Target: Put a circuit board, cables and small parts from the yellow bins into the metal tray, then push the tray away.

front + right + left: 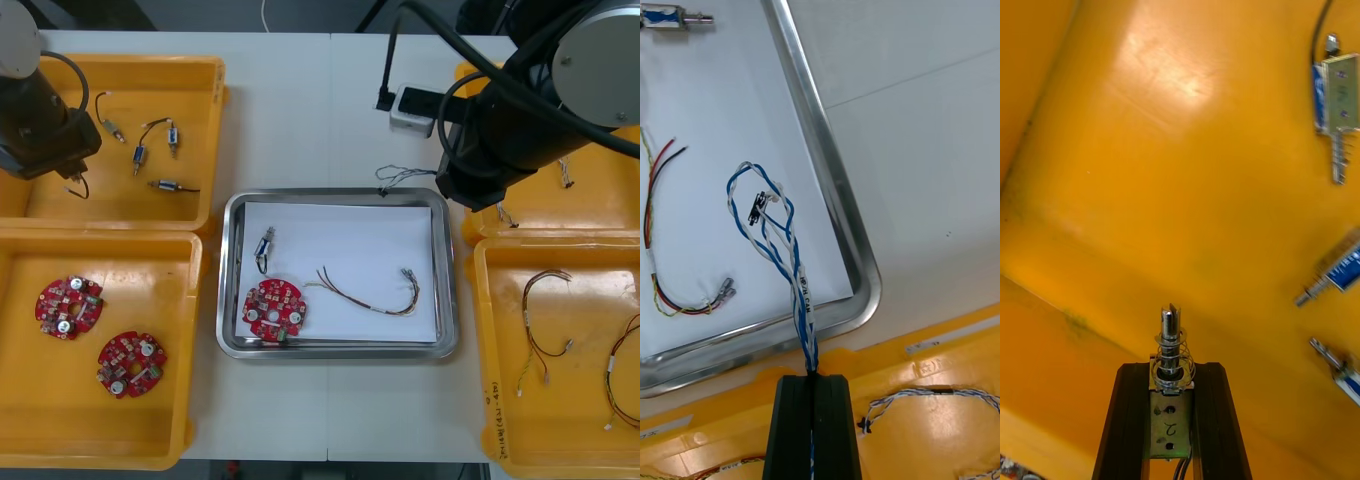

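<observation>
Now my right gripper (pixel 812 379), upper right, is pinching a dangling cable (pixel 806 296) likely to snag the tray (pixel 340 349) rim; left gripper (pixel 1171 369), upper left, pinching a small metal part (pixel 1171 330).

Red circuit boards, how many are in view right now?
3. Two circuit boards lie apart in a left yellow bin; a third lies in the metal tray. The arms cover parts of other bins, so more may be hidden.
</observation>
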Motion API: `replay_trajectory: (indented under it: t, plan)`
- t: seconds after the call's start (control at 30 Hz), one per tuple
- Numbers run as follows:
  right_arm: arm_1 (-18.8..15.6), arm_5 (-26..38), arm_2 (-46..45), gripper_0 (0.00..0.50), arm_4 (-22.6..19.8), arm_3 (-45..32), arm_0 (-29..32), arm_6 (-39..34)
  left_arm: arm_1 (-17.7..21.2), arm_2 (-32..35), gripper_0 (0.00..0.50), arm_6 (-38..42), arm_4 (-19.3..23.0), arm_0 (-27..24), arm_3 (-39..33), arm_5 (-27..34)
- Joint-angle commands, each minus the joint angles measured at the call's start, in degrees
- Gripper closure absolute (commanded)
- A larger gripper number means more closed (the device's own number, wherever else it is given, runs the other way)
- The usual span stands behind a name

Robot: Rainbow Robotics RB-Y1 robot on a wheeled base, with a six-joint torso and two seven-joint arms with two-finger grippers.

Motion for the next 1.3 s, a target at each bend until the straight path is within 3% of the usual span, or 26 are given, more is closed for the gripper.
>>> replay_trajectory:
  t: [0.03,0.2,0.57,0.87,1.3]
  plan:
    - [1.2,0.2,5.4,0.5,-0.3,-1.8,-3.2,-0.7,3.0,-0.6,0.498,-2.1,2.2,-2.1,-5.6,3.8]
    - [1.8,0.2,11.9,0.5,3.2,-1.7,-4.1,0.2,2.9,-0.8,0.5,-1.9,4.8,-2.1,-10.6,7.9]
    - [4.3,-0.1,14.9,0.5,3.9,3.9,-4.4,2.0,2.8,-3.5,0.5,-1.7,9.1,-2.1,-19.8,10.8]
    - [4.5,-8.6,19.2,0.5,7.6,8.6,-4.4,2.8,2.2,-7.1,0.497,-0.9,11.9,-2.1,-24.7,10.8]
    - [4.3,-17.4,23.4,0.5,8.3,17.7,-4.4,4.8,0.9,-7.4,0.499,0.0,14.6,-2.1,-30.0,10.8]
